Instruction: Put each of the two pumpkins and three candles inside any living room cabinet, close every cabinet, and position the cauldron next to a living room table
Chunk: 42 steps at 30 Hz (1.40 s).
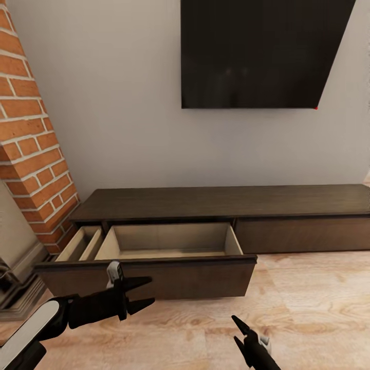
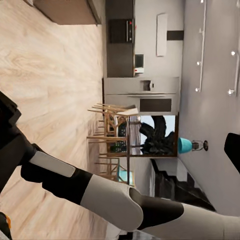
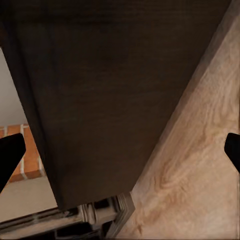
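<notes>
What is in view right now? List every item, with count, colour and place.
Cabinet: one, dark brown, against the wall.
Drawer: one, pulled open, beige inside, nothing visible in it; left half of the cabinet.
Screen: one, black, on the wall above the cabinet.
Brick column: one, red, left of the cabinet.
Floor: light wood.
Chairs: several, pale wood, far room in the left wrist view.
Left end effector: black, open, in front of the drawer front.
Right end effector: black, open, above the floor.
</notes>
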### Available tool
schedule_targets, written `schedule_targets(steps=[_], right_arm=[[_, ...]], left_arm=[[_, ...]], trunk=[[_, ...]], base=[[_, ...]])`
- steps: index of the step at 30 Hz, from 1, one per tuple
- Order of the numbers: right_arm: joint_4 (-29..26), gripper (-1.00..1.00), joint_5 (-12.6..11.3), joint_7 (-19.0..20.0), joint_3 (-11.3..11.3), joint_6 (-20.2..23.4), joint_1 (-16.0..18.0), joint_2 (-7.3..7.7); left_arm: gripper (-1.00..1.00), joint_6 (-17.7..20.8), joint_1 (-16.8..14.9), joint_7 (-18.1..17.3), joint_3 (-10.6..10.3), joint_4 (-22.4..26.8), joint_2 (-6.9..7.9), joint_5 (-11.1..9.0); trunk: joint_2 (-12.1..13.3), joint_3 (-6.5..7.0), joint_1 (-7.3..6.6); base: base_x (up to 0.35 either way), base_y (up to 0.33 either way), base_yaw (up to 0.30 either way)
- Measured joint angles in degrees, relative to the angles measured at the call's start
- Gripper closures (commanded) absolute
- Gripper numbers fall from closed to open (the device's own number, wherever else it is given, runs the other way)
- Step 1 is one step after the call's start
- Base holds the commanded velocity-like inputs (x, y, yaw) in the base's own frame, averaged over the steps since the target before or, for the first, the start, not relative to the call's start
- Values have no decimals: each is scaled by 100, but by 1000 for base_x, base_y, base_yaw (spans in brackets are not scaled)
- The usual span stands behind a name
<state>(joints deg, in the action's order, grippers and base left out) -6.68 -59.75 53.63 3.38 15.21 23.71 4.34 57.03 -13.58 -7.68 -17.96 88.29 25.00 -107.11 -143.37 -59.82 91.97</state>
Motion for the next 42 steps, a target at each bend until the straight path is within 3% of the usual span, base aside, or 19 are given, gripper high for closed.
schedule_targets(steps=[7, 12, 15, 42], right_arm=[[-15, -100, 169, 381, -7, -21, 0, 95], [-48, -100, 683, 473, -37, -50, 0, 154], [-53, -100, 798, 490, -34, -57, 0, 159], [-63, -100, 858, 421, -40, -199, 0, 150]], left_arm=[[-100, 0, 0, 0, -9, 5, 0, 1], [-100, 0, 0, 0, -17, 7, -2, 0], [-100, 0, 0, 1, -21, 7, -1, 0], [-100, 0, 0, 9, -18, -19, -9, 8]], trunk=[[9, 155, -18], [56, 262, -51], [177, 316, -117], [1259, 801, -710]], base=[[0, 0, 0], [0, 0, 0], [0, 0, 0], [0, 0, 0]])
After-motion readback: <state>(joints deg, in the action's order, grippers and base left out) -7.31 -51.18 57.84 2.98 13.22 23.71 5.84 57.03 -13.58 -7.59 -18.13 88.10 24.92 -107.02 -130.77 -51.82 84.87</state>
